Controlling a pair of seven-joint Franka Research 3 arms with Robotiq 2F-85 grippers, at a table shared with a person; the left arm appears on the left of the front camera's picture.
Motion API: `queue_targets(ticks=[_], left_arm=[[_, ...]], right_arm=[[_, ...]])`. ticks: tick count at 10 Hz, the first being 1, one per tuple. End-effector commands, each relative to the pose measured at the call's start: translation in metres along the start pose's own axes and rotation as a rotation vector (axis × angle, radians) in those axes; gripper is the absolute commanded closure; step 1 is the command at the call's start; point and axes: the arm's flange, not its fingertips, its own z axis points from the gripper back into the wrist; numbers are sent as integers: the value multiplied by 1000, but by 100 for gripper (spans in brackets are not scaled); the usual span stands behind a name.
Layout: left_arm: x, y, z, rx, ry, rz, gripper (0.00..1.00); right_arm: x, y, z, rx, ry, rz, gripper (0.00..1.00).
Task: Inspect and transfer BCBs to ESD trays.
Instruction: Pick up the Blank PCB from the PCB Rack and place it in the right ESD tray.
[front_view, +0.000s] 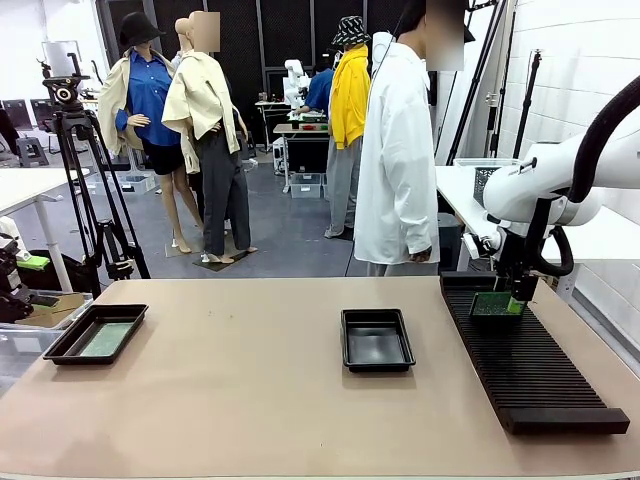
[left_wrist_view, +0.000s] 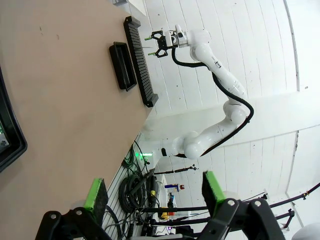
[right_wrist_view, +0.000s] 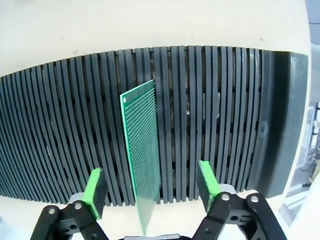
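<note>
front view: at frame right the right gripper (front_view: 515, 292) hangs over the slotted rack (front_view: 530, 365) at a bcb (front_view: 495, 303). the lower-left esd tray (front_view: 62, 350) holds a board (front_view: 105, 338), and the centre tray (front_view: 378, 368) looks bare.

left wrist view: left gripper (left_wrist_view: 155, 192) at the bottom, jaws wide, nothing between.

right wrist view: the bcb stands upright in a slot between the green pads (right_wrist_view: 95, 186), jaws apart and not touching it. this is likely the pick; next, close squarely and lift straight.

One green BCB (right_wrist_view: 141, 150) stands on edge between the pads of my right end effector (right_wrist_view: 150, 177). A second BCB (front_view: 105, 338) lies flat in the left ESD tray (front_view: 62, 350); the centre ESD tray (front_view: 347, 340) sits mid-table (front_view: 250, 400).
</note>
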Motion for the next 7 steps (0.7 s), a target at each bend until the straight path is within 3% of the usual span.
queue_targets(ticks=[1, 5, 6, 7], left_arm=[[1, -1, 2, 11, 2, 11, 0], [1, -1, 2, 11, 2, 11, 0], [1, -1, 2, 11, 2, 11, 0], [1, -1, 2, 11, 2, 11, 0]], right_arm=[[-2, -2, 0, -16, 5, 23, 29], [-1, -1, 3, -26, 6, 31, 93], [-1, -1, 2, -22, 5, 34, 100], [0, -1, 2, -19, 5, 36, 100]])
